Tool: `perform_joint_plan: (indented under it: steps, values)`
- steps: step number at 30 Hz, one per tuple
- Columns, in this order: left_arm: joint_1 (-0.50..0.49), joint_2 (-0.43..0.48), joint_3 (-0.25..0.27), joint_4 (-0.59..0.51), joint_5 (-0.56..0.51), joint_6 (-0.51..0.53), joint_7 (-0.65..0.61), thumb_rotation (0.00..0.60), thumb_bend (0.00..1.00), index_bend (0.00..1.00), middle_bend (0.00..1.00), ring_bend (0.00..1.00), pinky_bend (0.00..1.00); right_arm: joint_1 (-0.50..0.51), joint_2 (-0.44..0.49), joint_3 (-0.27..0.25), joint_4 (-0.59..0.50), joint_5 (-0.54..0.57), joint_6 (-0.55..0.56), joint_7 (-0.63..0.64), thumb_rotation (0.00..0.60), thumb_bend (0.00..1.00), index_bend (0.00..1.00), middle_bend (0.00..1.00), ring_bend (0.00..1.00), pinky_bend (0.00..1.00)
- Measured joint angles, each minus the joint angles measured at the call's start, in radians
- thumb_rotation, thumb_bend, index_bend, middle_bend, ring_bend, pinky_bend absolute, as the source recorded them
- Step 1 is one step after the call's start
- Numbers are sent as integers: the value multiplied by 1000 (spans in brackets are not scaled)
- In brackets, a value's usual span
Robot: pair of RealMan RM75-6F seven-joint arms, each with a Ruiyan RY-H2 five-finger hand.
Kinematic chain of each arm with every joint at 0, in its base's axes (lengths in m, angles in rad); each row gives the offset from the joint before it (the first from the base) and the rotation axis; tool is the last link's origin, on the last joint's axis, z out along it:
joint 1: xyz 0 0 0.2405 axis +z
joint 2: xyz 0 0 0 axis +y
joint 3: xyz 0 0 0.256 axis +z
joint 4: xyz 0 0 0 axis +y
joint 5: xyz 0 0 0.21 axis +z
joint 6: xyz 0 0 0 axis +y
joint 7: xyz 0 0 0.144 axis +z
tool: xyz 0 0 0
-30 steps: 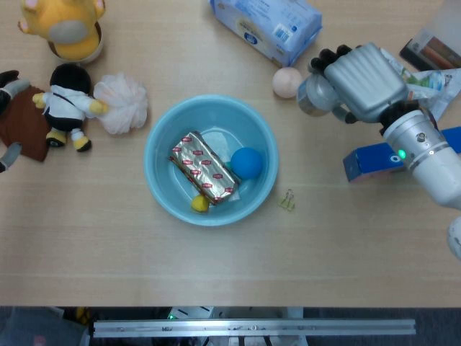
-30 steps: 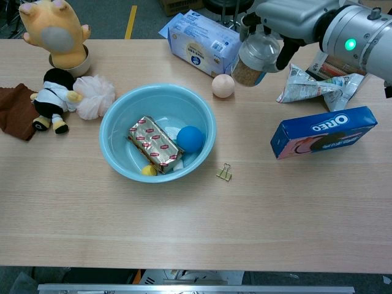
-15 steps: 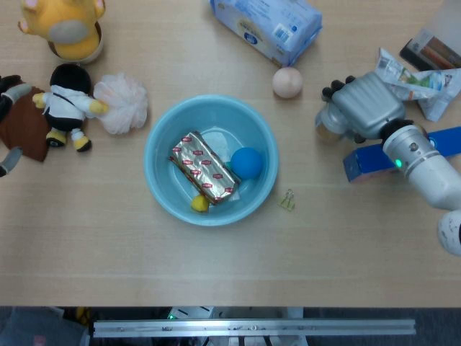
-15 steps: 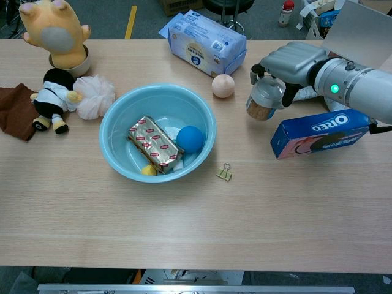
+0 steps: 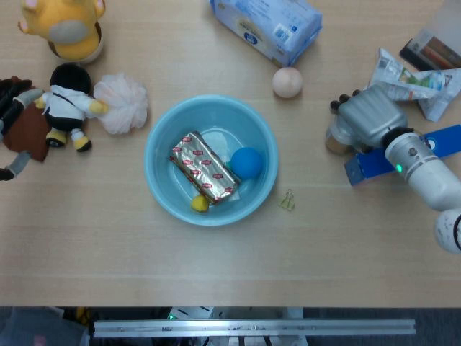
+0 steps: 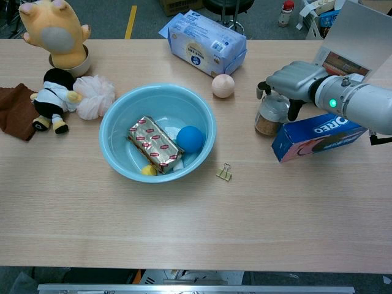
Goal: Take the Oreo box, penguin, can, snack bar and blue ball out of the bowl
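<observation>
Bowl [image 6: 116, 116]: I see it at table centre; the snack bar [image 6: 154, 144] lies slanted inside, the blue ball [image 6: 190, 139] at its 3 o'clock.
Penguin [image 6: 149, 170]: I make out only a yellow bit and some white poking from under the bar; the rest is hidden.
Can [image 6: 269, 116]: upright on the table at the bowl's 3 o'clock, touching the Oreo box [image 6: 318, 136].
Right hand [image 6: 295, 78]: draped over the can's top, fingers around it; my head view shows only the hand's back, so I can't confirm how firm the grip is.
Oreo box: partly covered by my forearm.
Left hand [image 5: 11, 126]: cut off at the frame edge; I cannot tell its state.
</observation>
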Motion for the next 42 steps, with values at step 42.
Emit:
perform_joint_plan:
  steps: [42]
  values:
    - [-206,-106,-1,-20,230,-100,20,600,371,148,138,89,230,-242,572,40,-480,-247,254,263,600,294,0,256,203,470]
